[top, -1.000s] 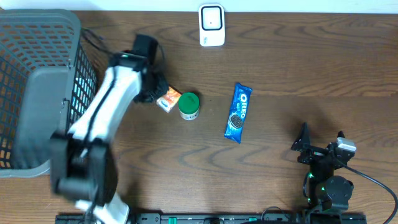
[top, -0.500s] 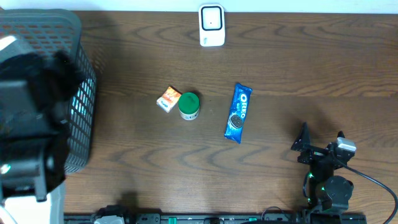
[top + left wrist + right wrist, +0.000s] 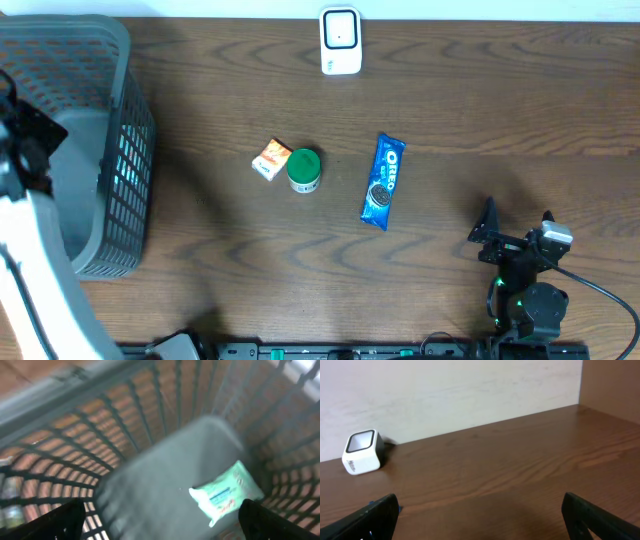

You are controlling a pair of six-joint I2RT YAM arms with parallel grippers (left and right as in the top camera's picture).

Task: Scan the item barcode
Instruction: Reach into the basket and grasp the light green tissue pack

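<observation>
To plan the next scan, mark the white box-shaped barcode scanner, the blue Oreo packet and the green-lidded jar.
white box-shaped barcode scanner [image 3: 340, 40]: overhead view, on its front face.
blue Oreo packet [image 3: 384, 182]: overhead view, middle of the wrapper.
green-lidded jar [image 3: 304, 166]: overhead view, on the lid.

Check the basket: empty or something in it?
Not empty. The left wrist view looks down into the basket and shows one pale green packet lying flat on its grey floor. Nothing else shows inside.
</observation>
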